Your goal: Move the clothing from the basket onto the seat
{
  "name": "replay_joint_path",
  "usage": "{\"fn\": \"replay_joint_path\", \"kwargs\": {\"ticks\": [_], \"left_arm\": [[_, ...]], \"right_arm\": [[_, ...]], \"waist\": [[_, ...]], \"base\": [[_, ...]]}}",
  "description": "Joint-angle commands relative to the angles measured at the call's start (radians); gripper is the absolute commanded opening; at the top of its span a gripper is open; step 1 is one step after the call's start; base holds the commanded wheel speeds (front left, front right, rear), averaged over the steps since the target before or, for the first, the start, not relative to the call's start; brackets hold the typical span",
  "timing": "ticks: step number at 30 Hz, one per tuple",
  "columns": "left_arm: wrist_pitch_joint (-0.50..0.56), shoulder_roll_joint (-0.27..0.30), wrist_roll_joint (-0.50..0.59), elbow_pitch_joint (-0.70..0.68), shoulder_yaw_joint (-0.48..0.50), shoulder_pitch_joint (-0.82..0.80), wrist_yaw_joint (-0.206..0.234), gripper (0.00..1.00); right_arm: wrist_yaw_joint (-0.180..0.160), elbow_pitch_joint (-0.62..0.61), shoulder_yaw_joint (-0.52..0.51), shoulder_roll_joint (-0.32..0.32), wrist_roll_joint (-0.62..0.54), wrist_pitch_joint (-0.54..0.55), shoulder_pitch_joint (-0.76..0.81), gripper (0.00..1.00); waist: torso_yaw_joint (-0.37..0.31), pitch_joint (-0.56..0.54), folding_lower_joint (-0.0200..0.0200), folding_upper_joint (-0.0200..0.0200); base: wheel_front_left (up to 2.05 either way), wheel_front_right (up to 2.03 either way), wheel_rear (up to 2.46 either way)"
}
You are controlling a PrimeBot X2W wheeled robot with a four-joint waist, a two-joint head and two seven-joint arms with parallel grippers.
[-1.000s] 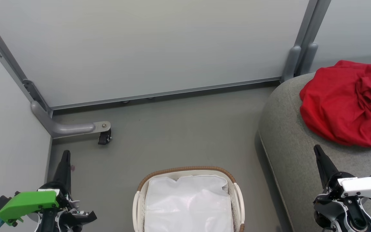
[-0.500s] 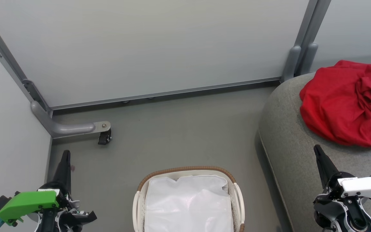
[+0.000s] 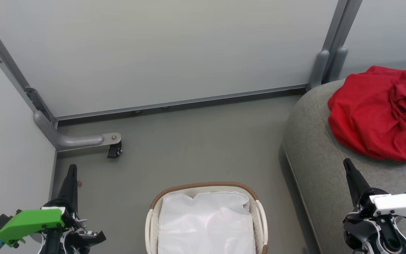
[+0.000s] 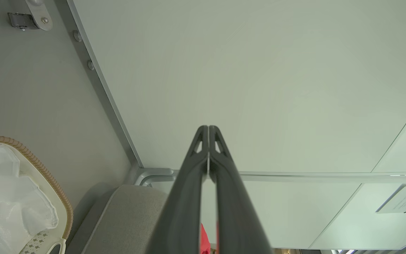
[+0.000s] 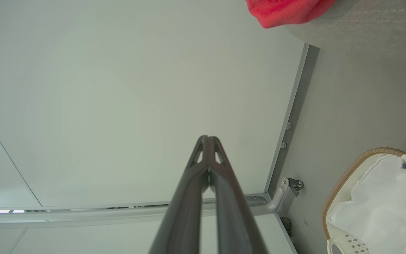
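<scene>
Since nothing shifted over last second, entry stands: clothing (image 3: 375, 113), red heap, on seat (image 3: 315, 158), right of basket (image 3: 203, 185). Basket: white liner (image 3: 206, 222), no red visible. My left tool (image 3: 72, 169), right tool (image 3: 347, 163) flank basket, both closed, empty. Task judged complete.

The clothing (image 3: 372, 116) is soft, matt red cloth, rumpled. The seat (image 3: 315, 158) is grey woven upholstery, slightly rough. The basket (image 3: 203, 185) is white plastic lattice with a brown woven-look rim, and its thin white liner (image 3: 206, 222) has a faint sheen. The floor (image 3: 196, 141) is smooth and matt; the panel frame (image 3: 174, 103) looks like dull metal.
</scene>
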Motion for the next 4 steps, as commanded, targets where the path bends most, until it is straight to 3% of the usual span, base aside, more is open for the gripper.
{"fn": "replay_joint_path", "kwargs": {"ticks": [1,4], "left_arm": [[0.004,0.005,-0.003,-0.002,0.002,-0.010,-0.006,0.00],[0.004,0.006,-0.003,-0.002,0.002,-0.010,-0.006,0.00]], "right_arm": [[0.000,-0.004,-0.002,-0.006,0.004,0.003,-0.008,0.00],[0.000,-0.004,-0.002,-0.006,0.004,0.003,-0.008,0.00]], "waist": [[0.000,0.000,0.0000,0.0000],[0.000,0.000,0.0000,0.0000]], "base": [[0.00,0.00,0.00],[0.00,0.00,0.00]]}}
